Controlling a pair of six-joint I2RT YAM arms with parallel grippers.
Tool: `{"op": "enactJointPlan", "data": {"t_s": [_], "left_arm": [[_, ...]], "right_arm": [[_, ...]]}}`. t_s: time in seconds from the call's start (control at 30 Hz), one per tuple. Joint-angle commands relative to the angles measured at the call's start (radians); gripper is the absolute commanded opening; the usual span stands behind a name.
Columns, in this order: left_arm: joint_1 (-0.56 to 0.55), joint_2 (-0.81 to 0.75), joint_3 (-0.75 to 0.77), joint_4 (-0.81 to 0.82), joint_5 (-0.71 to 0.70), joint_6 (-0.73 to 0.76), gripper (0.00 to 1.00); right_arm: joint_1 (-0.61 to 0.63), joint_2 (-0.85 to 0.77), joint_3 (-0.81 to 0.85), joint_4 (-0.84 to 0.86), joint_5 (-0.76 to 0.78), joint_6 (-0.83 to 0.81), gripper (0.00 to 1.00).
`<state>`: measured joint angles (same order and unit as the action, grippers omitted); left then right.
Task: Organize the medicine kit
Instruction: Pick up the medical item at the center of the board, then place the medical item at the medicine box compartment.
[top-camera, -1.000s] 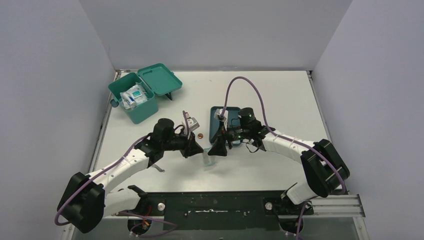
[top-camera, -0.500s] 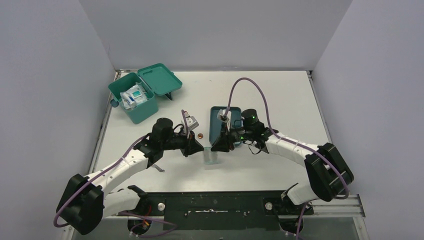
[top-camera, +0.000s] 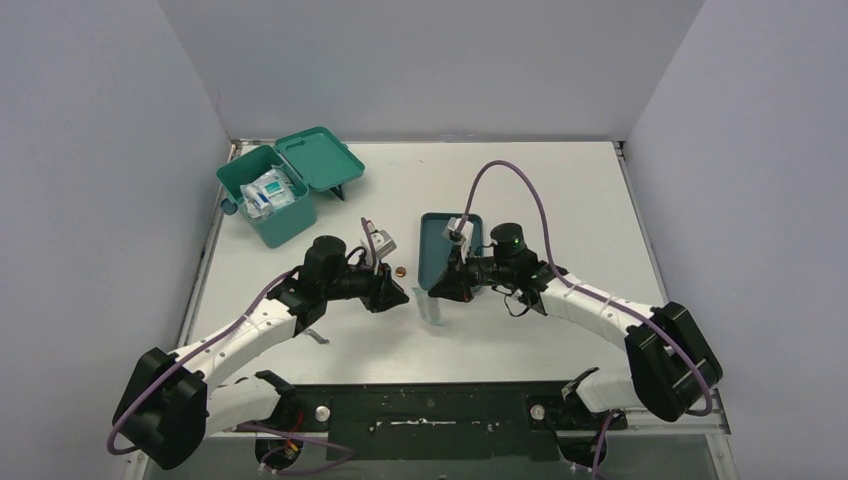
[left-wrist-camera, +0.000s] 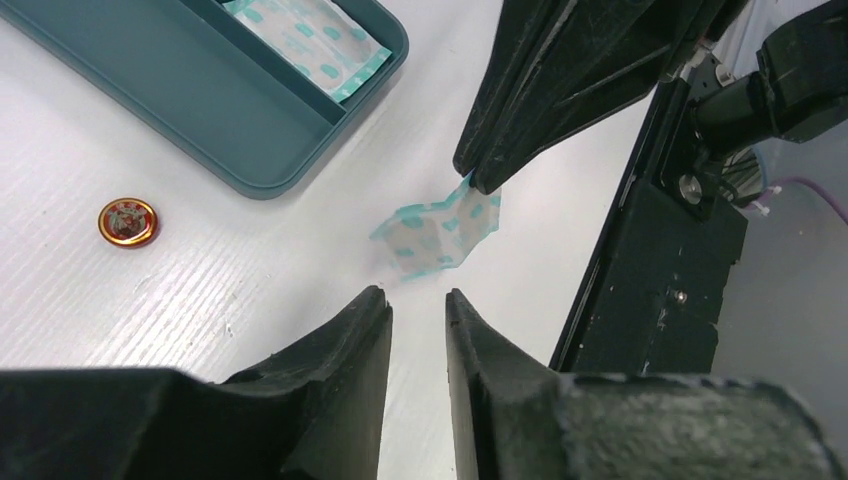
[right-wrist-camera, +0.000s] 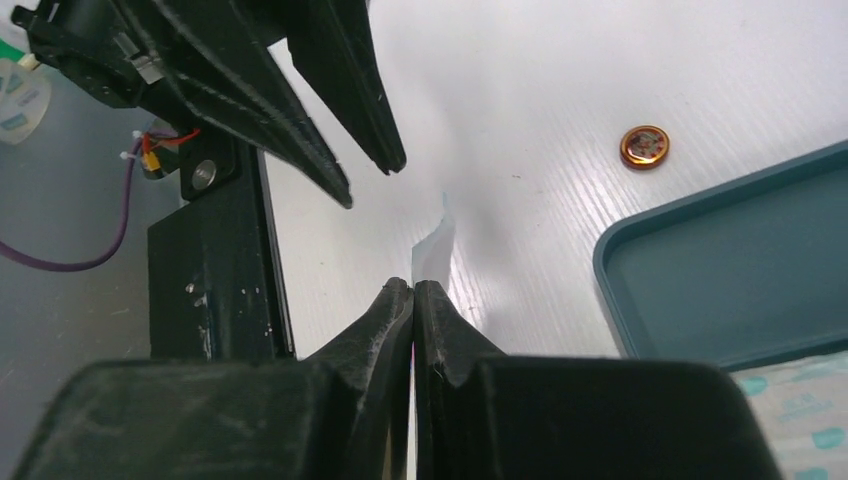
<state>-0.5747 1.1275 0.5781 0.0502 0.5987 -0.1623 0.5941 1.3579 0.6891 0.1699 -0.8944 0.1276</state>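
The medicine kit (top-camera: 262, 222), a teal box with its lid (top-camera: 320, 158) swung open, stands at the back left with white packets (top-camera: 268, 192) inside. A small white sachet with teal dots (left-wrist-camera: 440, 228) hangs just above the table at the centre. My right gripper (right-wrist-camera: 413, 285) is shut on one edge of it (right-wrist-camera: 435, 248). My left gripper (left-wrist-camera: 418, 300) faces it a short way off, jaws slightly open and empty. In the top view the two grippers (top-camera: 400, 295) (top-camera: 437, 290) nearly meet, tip to tip.
A darker blue-teal divided tray (top-camera: 434, 236) lies behind the right gripper, with another dotted sachet (left-wrist-camera: 305, 35) in one compartment. A small round gold-and-red tin (left-wrist-camera: 128, 221) sits on the table by the tray. The black base rail (top-camera: 430, 410) runs along the near edge.
The right gripper has shut on the sachet and drawn it rightward. The left gripper has let go of it and opened slightly.
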Motion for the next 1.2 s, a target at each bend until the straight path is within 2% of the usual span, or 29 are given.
{"op": "enactJointPlan", "data": {"t_s": [0.0,0.2,0.23,0.27,0.3,0.57,0.73,0.87,1.0,1.17], "left_arm": [[-0.004,-0.03,0.031,0.024,-0.037,-0.019,0.35],[-0.003,-0.099,0.061,-0.029,-0.119,0.012,0.68],[-0.002,-0.107,0.071,-0.045,-0.133,0.023,0.79],[-0.002,-0.114,0.082,-0.075,-0.146,0.035,0.95],[-0.002,-0.12,0.091,-0.095,-0.16,0.043,0.97],[-0.001,-0.146,0.104,-0.175,-0.287,0.096,0.97],[0.005,-0.164,0.069,-0.142,-0.289,0.092,0.97],[0.013,-0.2,0.052,-0.119,-0.433,-0.003,0.97],[0.021,-0.201,0.095,-0.219,-0.516,-0.017,0.97],[0.021,-0.187,0.126,-0.289,-0.527,0.005,0.97]], "right_arm": [[-0.008,-0.069,0.024,-0.051,0.107,-0.048,0.0],[-0.01,-0.094,0.067,-0.165,0.232,-0.059,0.0],[-0.01,-0.094,0.079,-0.2,0.253,-0.059,0.0],[-0.012,-0.093,0.09,-0.22,0.272,-0.06,0.0],[-0.015,-0.089,0.102,-0.237,0.29,-0.063,0.0],[-0.066,-0.018,0.243,-0.404,0.364,-0.097,0.0],[-0.125,0.039,0.296,-0.458,0.341,-0.11,0.0],[-0.164,0.105,0.306,-0.472,0.339,-0.114,0.0],[-0.181,0.149,0.303,-0.461,0.363,-0.117,0.0],[-0.193,0.193,0.31,-0.44,0.412,-0.116,0.0]]}}
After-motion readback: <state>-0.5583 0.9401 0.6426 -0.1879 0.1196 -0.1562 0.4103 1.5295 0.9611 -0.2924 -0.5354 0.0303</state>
